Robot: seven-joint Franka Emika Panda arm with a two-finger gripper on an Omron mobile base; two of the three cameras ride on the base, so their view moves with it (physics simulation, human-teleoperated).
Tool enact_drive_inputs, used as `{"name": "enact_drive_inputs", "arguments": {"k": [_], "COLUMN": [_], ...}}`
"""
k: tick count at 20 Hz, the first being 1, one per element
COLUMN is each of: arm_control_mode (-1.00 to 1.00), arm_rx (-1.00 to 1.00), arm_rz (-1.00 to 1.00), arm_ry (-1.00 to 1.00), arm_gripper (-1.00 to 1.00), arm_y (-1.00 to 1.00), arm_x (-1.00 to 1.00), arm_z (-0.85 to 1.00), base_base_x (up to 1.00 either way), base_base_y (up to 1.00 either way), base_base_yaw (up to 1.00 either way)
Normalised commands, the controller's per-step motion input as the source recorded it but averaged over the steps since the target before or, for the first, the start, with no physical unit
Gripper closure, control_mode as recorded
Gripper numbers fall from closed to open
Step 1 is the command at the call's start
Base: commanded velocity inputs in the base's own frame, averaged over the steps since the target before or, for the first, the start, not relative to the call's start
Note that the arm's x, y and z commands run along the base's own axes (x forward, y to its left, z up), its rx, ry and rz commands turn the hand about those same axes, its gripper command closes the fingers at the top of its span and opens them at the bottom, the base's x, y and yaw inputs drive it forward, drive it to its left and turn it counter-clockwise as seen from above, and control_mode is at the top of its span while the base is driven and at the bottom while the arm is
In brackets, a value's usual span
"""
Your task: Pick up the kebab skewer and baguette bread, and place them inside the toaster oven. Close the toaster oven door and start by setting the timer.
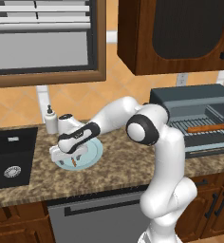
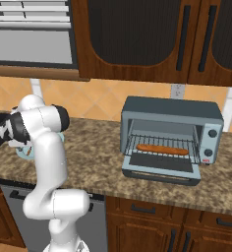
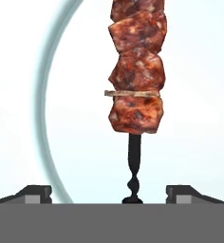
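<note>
Hand view: skewer (image 3: 135,71) runs down the centre of the frame, red-brown meat chunks above, bare dark stick end at lower centre. It lies on a pale plate (image 3: 52,95) whose rim curves down the left side. Pincer (image 3: 109,194) spread wide, fingertips at lower left and lower right, straddling the stick, nothing held.

Left base view: arm bent low over the plate (image 1: 92,156) at centre left; skewer (image 1: 74,162) barely visible beneath the hand. Loaf (image 1: 206,127) already on the oven (image 1: 190,97) rack at right, door (image 1: 213,151) dropped open.

Judgement: skewer light and stiff, thin stick apt to roll or slip. Meat likely gives better purchase; grip across the chunks near mid-length so it doesn't tip.
</note>
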Motion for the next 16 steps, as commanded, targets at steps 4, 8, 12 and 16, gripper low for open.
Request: {"name": "enact_drive_inputs", "arguments": {"k": [4,8,12,16], "arm_control_mode": [-1.0,-1.0,-1.0,-1.0], "arm_rx": [0.0,0.03,0.05,0.0], "arm_rz": [0.0,0.0,0.0,-0.03], "arm_ry": [0.0,0.0,0.0,0.0], "arm_gripper": [1.0,1.0,1.0,1.0], "arm_y": [-0.41,-0.64,-0.78,-0.73], "arm_x": [-0.1,-0.1,-0.09,-0.25], "arm_z": [-0.49,-0.55,-0.64,-0.63], "base_base_x": [0.0,0.0,0.0,0.0], "base_base_y": [0.0,0.0,0.0,0.0], "base_base_yaw": [0.0,0.0,0.0,0.0]}}
